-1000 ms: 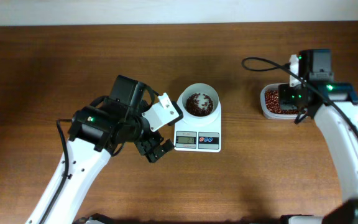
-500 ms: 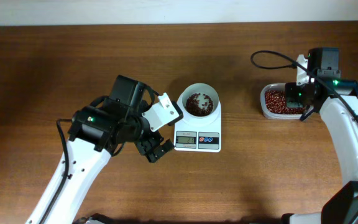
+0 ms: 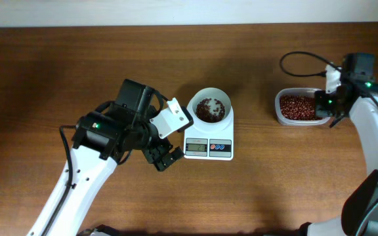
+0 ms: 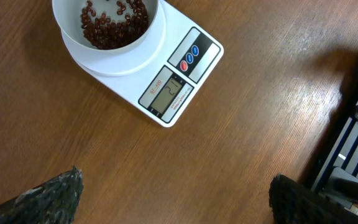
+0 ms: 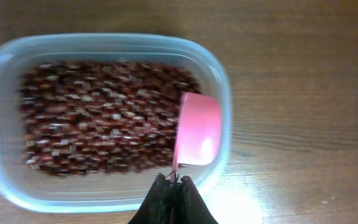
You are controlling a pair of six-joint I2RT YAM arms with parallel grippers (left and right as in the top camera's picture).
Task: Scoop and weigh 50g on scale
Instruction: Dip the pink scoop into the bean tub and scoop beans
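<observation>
Scale [image 3: 208,148], white with beans [image 3: 210,110] in its bowl [image 3: 210,93], sits well left of the pink scoop [image 5: 197,137] pinched in the closed right gripper [image 5: 174,179].

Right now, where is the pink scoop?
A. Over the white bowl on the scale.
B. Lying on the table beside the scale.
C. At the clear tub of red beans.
C: in the right wrist view the right gripper holds the pink scoop at one end of the clear tub.
</observation>
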